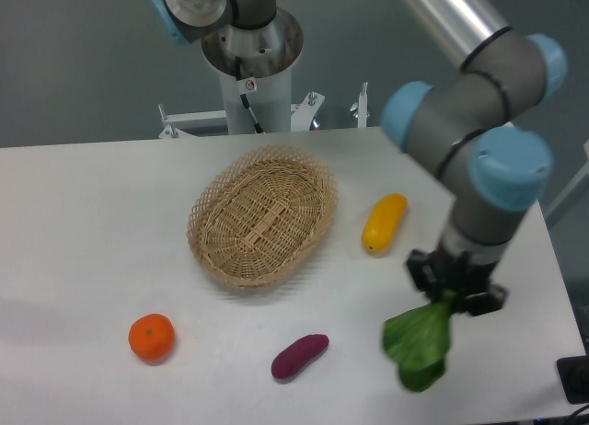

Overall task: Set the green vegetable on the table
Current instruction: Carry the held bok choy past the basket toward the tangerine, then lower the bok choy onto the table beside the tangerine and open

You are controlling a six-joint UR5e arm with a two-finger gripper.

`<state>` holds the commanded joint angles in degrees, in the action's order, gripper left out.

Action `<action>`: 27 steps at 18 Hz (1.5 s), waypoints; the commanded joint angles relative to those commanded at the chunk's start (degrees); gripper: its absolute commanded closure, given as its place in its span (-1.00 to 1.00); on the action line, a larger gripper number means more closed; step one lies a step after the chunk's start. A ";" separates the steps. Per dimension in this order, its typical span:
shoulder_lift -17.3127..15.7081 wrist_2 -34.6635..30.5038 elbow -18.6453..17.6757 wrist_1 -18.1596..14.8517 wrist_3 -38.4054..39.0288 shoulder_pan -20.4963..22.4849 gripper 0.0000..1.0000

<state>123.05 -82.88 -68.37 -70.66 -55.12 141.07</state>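
White tabletop (pixel 83 223), rounded corners, grey wall behind. Near edge first: green vegetable (pixel 419 345) hangs leaves-down over the front right part of the tabletop, directly below the pincer (pixel 450 299), stalk end up between the fingers. Leaf tip sits low near the front edge; can't tell if it touches the surface. Pincer is clenched on the stalk, fingers close together, nothing else in contact.

Purple sweet potato (pixel 300 355) lies left of the vegetable, apart from it, near the front edge. Orange (pixel 151 338) further left, well apart. Bare surface between sweet potato and vegetable, and more to the right of the vegetable up to the right edge. Dark object (pixel 574 379) sits just off the front right corner.

Mid-depth: yellow squash (pixel 384 223) lies behind and left of the pincer, near but not touching. Wicker basket (pixel 263 215) left of the squash, nothing in it.

Far: arm's base column (pixel 252 62) behind the back edge.
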 joint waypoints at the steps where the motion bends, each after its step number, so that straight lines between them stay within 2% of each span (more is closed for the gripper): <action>1: -0.09 0.09 -0.70 0.00 1.14 -1.14 0.42; 4: -0.44 0.00 -2.29 0.00 2.65 -5.27 0.42; 8: -4.30 -0.09 -9.39 1.40 3.44 -12.12 0.42; 11: -6.24 -0.09 -13.00 2.81 3.44 -17.13 0.42; 15: -7.56 -0.09 -16.35 3.51 3.44 -22.76 0.42; 17: -7.56 -0.09 -16.88 3.52 3.35 -25.13 0.41; 22: -8.88 -0.09 -20.22 3.60 3.27 -29.36 0.41; 27: -8.88 -0.09 -23.55 3.78 3.44 -31.47 0.38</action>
<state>114.17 -82.97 -91.93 -66.89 -51.68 109.60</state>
